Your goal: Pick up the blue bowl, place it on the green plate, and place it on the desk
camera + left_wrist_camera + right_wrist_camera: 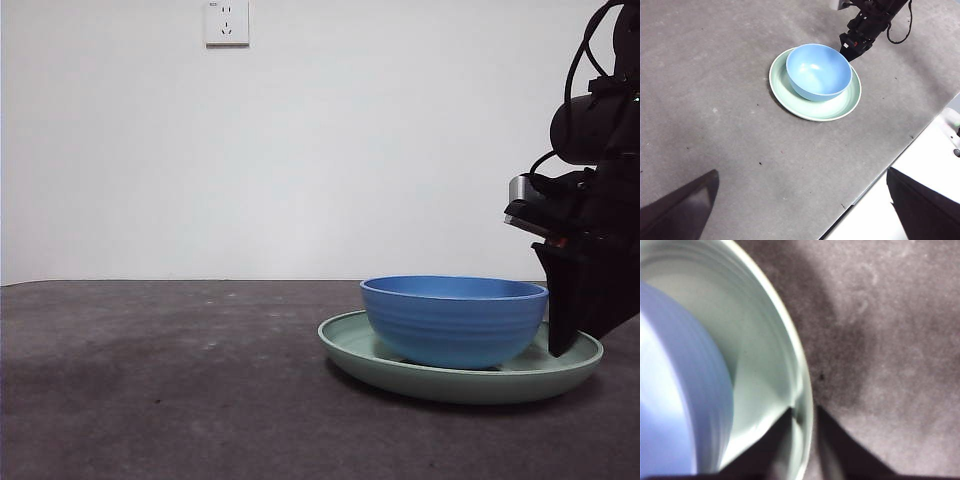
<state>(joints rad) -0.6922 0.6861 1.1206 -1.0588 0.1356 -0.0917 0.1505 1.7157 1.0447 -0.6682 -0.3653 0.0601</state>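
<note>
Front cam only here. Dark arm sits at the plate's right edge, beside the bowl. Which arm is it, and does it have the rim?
Observer: The right gripper. Its wrist view shows it shut on the green plate at the rim, one jaw inside, one outside.
Operator: Touching the bowl?
Observer: No. Bare plate shows between the inner jaw and the blue bowl.
Operator: Anything in the bowl?
Observer: Empty, per the left wrist view.
Operator: Left arm?
Observer: The left gripper is open, high over the desk, away from the plate.
</note>
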